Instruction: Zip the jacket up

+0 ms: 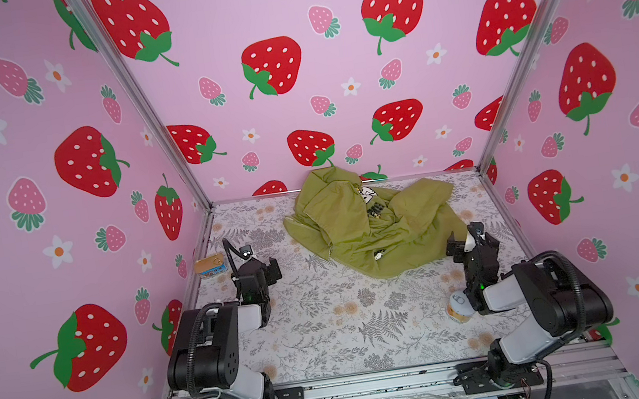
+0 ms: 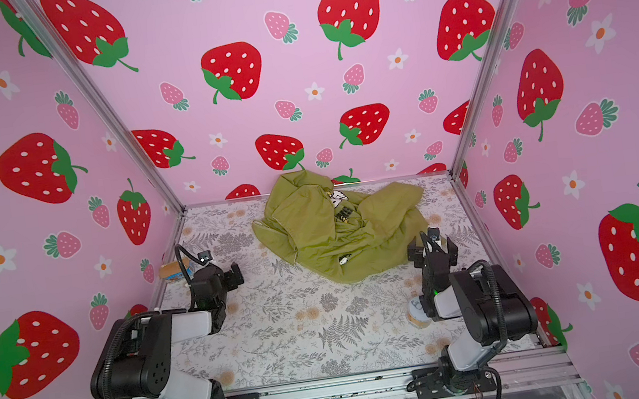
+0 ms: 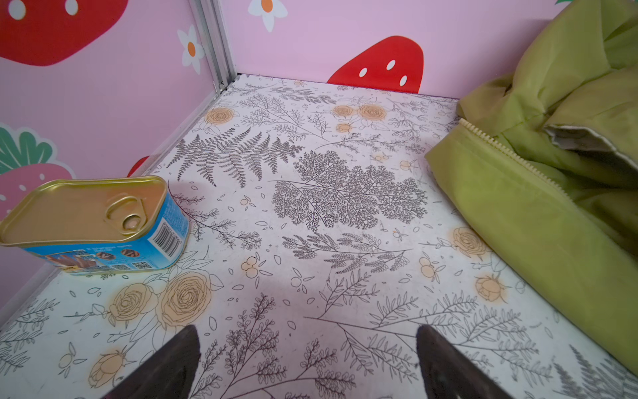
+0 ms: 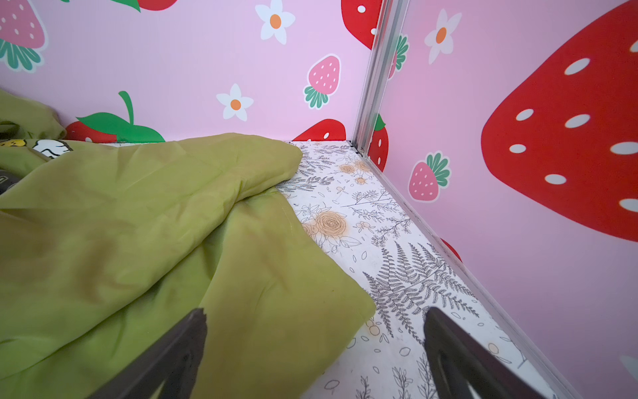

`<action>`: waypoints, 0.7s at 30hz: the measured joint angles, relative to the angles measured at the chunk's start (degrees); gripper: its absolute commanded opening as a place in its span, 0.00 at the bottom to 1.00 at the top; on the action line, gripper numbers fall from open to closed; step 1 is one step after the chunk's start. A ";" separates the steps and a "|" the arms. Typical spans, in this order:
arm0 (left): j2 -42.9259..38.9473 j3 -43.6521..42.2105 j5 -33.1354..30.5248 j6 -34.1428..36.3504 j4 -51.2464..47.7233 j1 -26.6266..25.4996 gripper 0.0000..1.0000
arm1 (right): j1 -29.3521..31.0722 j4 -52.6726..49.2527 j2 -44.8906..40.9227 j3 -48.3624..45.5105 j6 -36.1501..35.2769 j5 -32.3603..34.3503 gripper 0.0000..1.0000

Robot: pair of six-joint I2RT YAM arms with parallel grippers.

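– Against the back wall, on the floral worktop [image 1: 327, 333], what is that green heap?
– That is the jacket [image 1: 371, 223], olive-green and crumpled. It lies a little right of the middle, and its upper edge rides up the wall in both top views [image 2: 338, 227]. The folds hide most of it, and I cannot tell sleeve from front panel.
– Does any of the zipper show?
– One run of pale zipper teeth [image 3: 511, 155] follows an edge in the left wrist view, then disappears where cloth folds over it. A strip of pale lining [image 3: 580, 141] shows just beside it. I cannot make out the slider.
– And the patches?
– A white and yellow cartoon patch [image 1: 367, 194] sits half buried in the folds, too small to read.
– How do the fingers stand?
– The left fingers [image 3: 172, 362] are spread wide and empty over bare worktop, apart from the jacket; only their tips show. The right fingers [image 4: 459, 359] are likewise released and hold nothing. One tip stands before the jacket's hem, but I cannot tell if it touches the cloth.
– Is anything else there?
– A blue tin with a gold pull-tab lid [image 3: 93, 224] stands by the left wall, partly behind the arm's cable in a top view [image 2: 174, 270]. A small jar with a pale lid [image 1: 458, 308] is half hidden by the right arm.
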 measured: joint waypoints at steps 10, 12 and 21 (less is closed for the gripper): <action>0.00 0.00 0.00 0.00 0.00 0.00 0.99 | 0.00 0.00 0.00 0.00 0.00 0.00 0.99; 0.00 0.00 0.00 0.00 0.00 0.00 0.99 | 0.00 0.00 0.00 0.02 0.00 0.00 0.99; -3.80 4.37 -0.59 -0.11 -10.32 0.00 0.99 | 0.02 -0.81 -2.93 -0.46 0.24 0.87 0.99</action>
